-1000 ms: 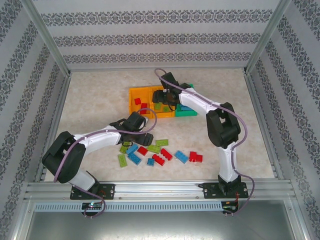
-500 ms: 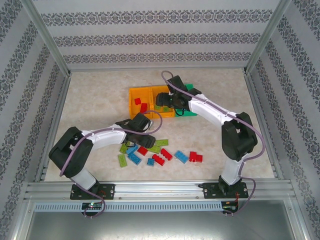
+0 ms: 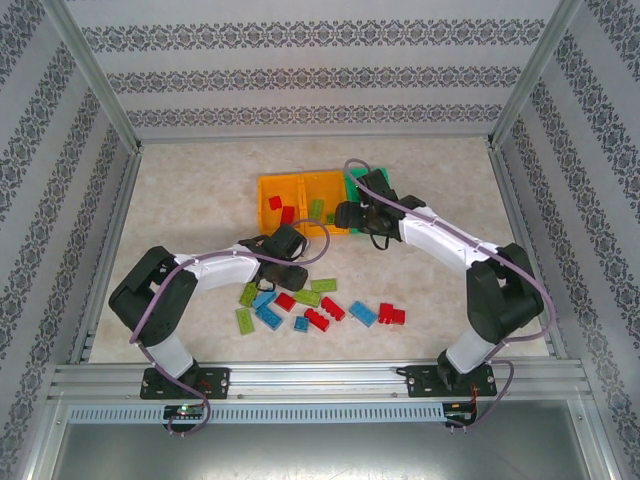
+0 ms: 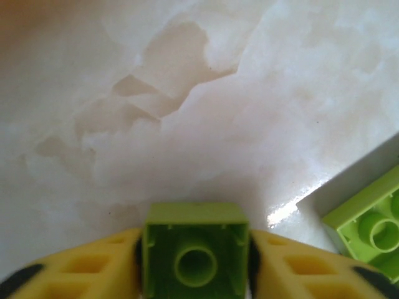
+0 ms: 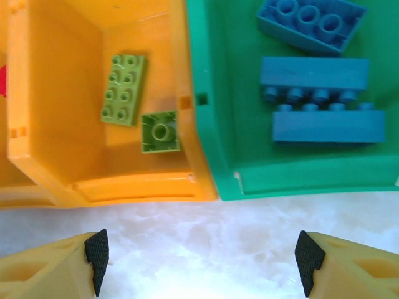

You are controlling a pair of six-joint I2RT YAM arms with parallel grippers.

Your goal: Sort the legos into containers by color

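Note:
My left gripper (image 4: 195, 255) is shut on a small lime green lego (image 4: 194, 246), held with its hollow underside up just over the table. From above, that gripper (image 3: 285, 265) sits at the back edge of the loose legos (image 3: 322, 318), a mix of red, blue and green. My right gripper (image 5: 202, 271) is open and holds nothing, over bare table just in front of the containers. The middle orange bin (image 5: 56, 124) holds two green legos (image 5: 123, 88). Three blue legos (image 5: 313, 73) lie in the green bin (image 5: 212, 112). The left orange bin (image 3: 270, 200) holds red ones.
Another lime green lego (image 4: 368, 227) lies right of the held one. Metal frame rails (image 3: 110, 230) and patterned walls close in the table on three sides. The three bins stand side by side at mid-table, the right arm (image 3: 440, 235) passing over the green one.
My left gripper has closed on the lime green lego after reaching into the pile. My right gripper has pulled back from over the bins toward the near right, jaws spreading wider.

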